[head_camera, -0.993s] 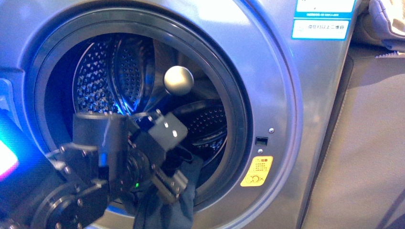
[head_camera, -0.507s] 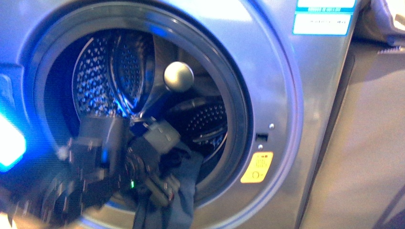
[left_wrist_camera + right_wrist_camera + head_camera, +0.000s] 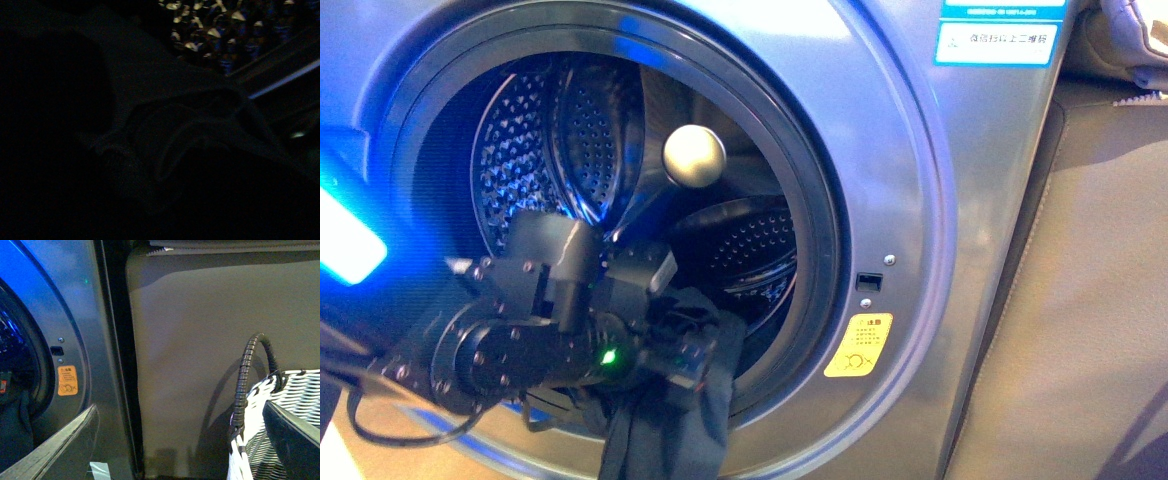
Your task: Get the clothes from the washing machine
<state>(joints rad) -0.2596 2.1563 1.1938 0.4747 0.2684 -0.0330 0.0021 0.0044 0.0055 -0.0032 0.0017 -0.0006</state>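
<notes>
The silver-grey washing machine (image 3: 920, 200) fills the front view, its round porthole open onto the perforated steel drum (image 3: 530, 150). My left gripper (image 3: 682, 345) is at the lower rim of the opening, open around the clothes (image 3: 670, 430), a dark navy garment that hangs limp over the rim and down the front. The left wrist view is dark. My right gripper (image 3: 179, 405) stands open and holds nothing, beside the washing machine (image 3: 75, 315) in the right wrist view. There a strip of the clothes (image 3: 15, 430) shows at the porthole's edge.
A grey-white woven basket (image 3: 295, 390) with a black handle (image 3: 243, 385) stands next to my right gripper. A beige-grey upholstered panel (image 3: 1100, 300) sits to the right of the washer. A round silver knob (image 3: 694, 157) shows inside the drum. An orange sticker (image 3: 860, 345) marks the washer's front.
My left arm has rolled its wrist and risen a little, its gripper open around the clothes. The garment hangs over the rim much as before.
</notes>
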